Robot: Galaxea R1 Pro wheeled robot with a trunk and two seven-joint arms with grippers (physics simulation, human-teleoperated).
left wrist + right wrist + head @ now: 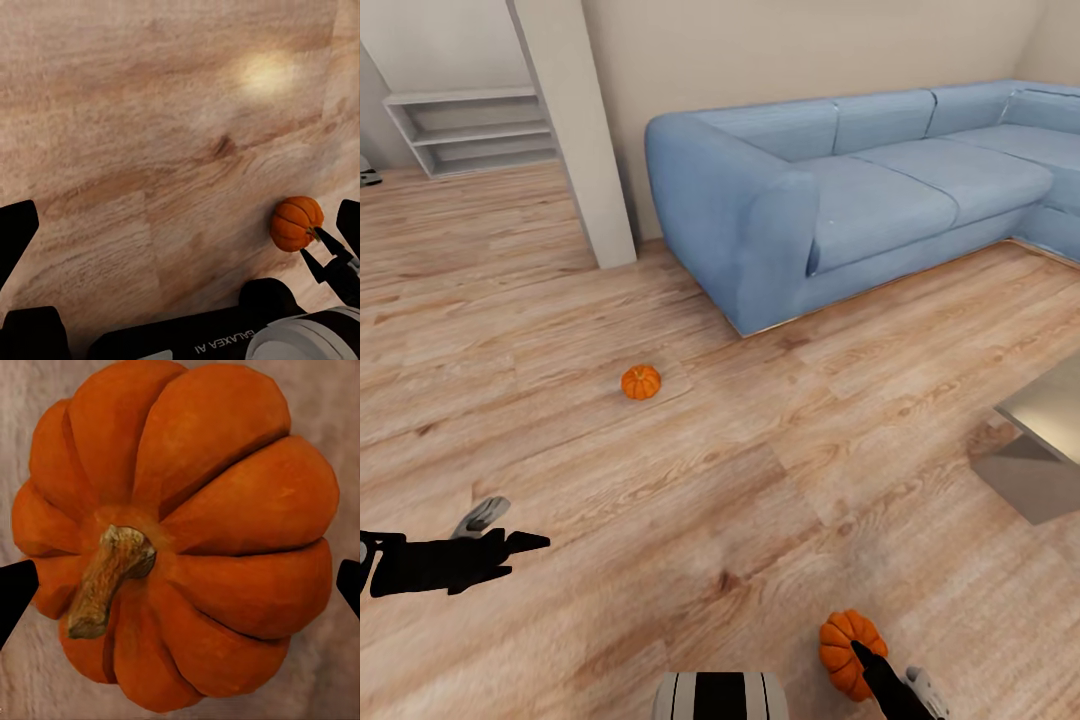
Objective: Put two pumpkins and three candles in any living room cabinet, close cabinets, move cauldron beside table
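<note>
Pumpkins: two in sight, both on the wood floor [560, 300]. Far pumpkin [641, 381] sits alone on open planks, in front of the blue sofa [840, 190] and near the white pillar [575, 130], well apart from both arms. Near pumpkin [848, 645] lies close to the robot's base, at the lower right of the head view, with the right tool [875, 665] directly over it.

Right tool: the right wrist view looks straight down on the near pumpkin [176, 532], stem [105, 577] tilted to one side, ribs clear. Dark fingertips [15, 589] show at either edge of that view, flanking the fruit with a sliver of floor visible only between the right tip and skin. Jaws spread wide, nothing gripped. From the left wrist view, the same pumpkin [295, 223] rests on the floor with the right tool's [334, 240] black fingers at its lower right edge.

Left tool [510, 530]: hangs low over bare floor at the left of the head view, well apart from both pumpkins. Its fingers [16, 232] stand at the outer edges of the left wrist view, jaws spread, holding nothing.

Other items: grey tabletop [1050, 410] corner at the right edge of the head view; white shelves [470, 130] in the room behind the pillar.
</note>
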